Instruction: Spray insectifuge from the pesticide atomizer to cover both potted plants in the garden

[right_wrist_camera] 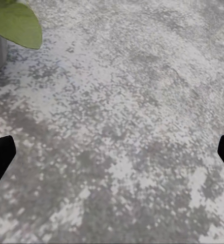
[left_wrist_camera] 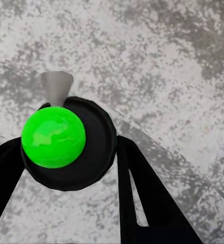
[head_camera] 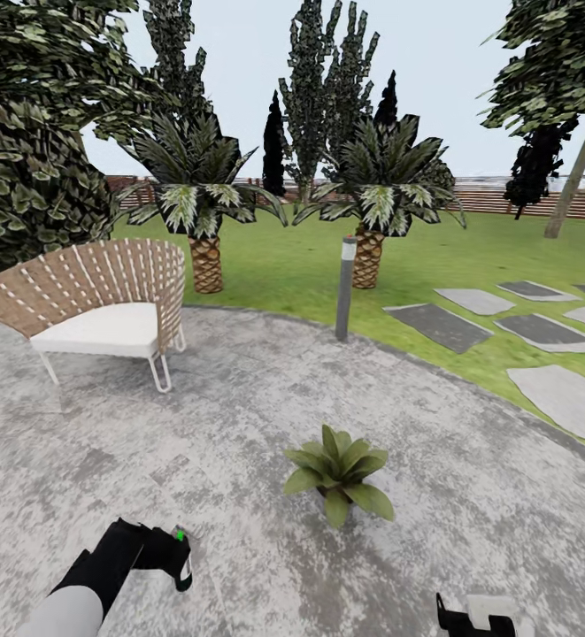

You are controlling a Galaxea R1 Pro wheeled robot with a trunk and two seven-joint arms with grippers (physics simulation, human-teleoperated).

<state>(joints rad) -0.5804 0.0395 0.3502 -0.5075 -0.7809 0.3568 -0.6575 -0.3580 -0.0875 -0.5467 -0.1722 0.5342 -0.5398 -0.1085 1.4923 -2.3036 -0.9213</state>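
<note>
Left end effector [left_wrist_camera: 71,168] grips pesticide atomizer [left_wrist_camera: 61,140], potted plant [head_camera: 338,469] nearby.

The left arm is a pale grey sleeve-like segment ending in a black wrist and black left tool [head_camera: 164,553], whose flat black fingers [left_wrist_camera: 142,198] taper to points; the right tool [head_camera: 478,617] is black with a whitish block.

A garden, plainly: green lawn [head_camera: 292,265] round speckled grey paving [head_camera: 239,425], stepping stones [head_camera: 504,323], scaly-trunked palms [head_camera: 205,212], a bollard lamp [head_camera: 346,288], a woven chair [head_camera: 106,305], a slat fence [head_camera: 522,202] under open sky.
</note>
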